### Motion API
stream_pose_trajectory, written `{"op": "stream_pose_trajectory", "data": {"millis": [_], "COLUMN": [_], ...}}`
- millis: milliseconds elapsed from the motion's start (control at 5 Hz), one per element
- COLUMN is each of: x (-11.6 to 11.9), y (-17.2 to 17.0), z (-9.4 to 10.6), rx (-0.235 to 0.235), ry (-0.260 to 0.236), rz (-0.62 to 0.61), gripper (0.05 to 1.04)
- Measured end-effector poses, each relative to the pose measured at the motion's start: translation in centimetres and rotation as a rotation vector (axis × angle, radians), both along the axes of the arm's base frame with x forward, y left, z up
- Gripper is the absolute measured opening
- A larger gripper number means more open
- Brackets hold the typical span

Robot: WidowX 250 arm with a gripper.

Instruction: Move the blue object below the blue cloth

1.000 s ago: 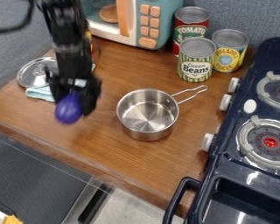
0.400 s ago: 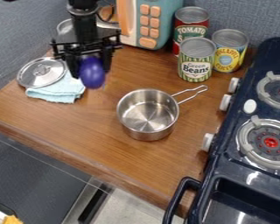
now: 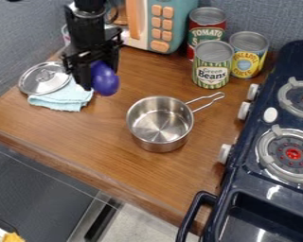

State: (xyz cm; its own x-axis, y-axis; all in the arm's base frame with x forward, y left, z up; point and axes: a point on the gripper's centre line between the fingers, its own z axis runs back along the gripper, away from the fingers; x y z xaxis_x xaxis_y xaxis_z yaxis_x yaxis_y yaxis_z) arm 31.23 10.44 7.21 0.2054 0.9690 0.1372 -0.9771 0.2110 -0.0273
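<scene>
My black gripper (image 3: 98, 71) hangs over the back left of the wooden counter, shut on the blue-purple egg-shaped object (image 3: 104, 79). The object's lower end sticks out below the fingers, just to the right of the cloth in the view. A light blue cloth (image 3: 64, 98) lies folded on the counter at the left, and a metal lid with a knob (image 3: 44, 79) rests on its upper left part.
A steel saucepan (image 3: 159, 124) stands mid-counter, its handle toward the upper right. Behind are cans (image 3: 212, 65) and a toy microwave (image 3: 162, 23). A dark blue toy stove (image 3: 268, 189) takes the right side; the counter's front edge (image 3: 84, 175) runs across the lower left.
The gripper has moved back and to the right with the blue object, uncovering the cloth and lid. Since the middle frame it has turned a little, and the object has shifted slightly right.
</scene>
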Motion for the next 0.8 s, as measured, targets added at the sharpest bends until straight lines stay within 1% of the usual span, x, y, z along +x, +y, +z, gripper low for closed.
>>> {"op": "stream_pose_trajectory", "data": {"millis": [200, 400, 600, 800], "x": [0.0, -0.6, -1.3, -2.7], "y": [0.9, 1.1, 1.4, 1.8], "z": [-0.9, -1.3, -2.5, -3.9], "rx": [0.024, 0.125, 0.196, 0.224], "ry": [-0.027, -0.058, -0.042, -0.022], "rz": [0.256, 0.509, 0.657, 0.611], "gripper": [0.741, 0.740, 0.741, 0.741]}}
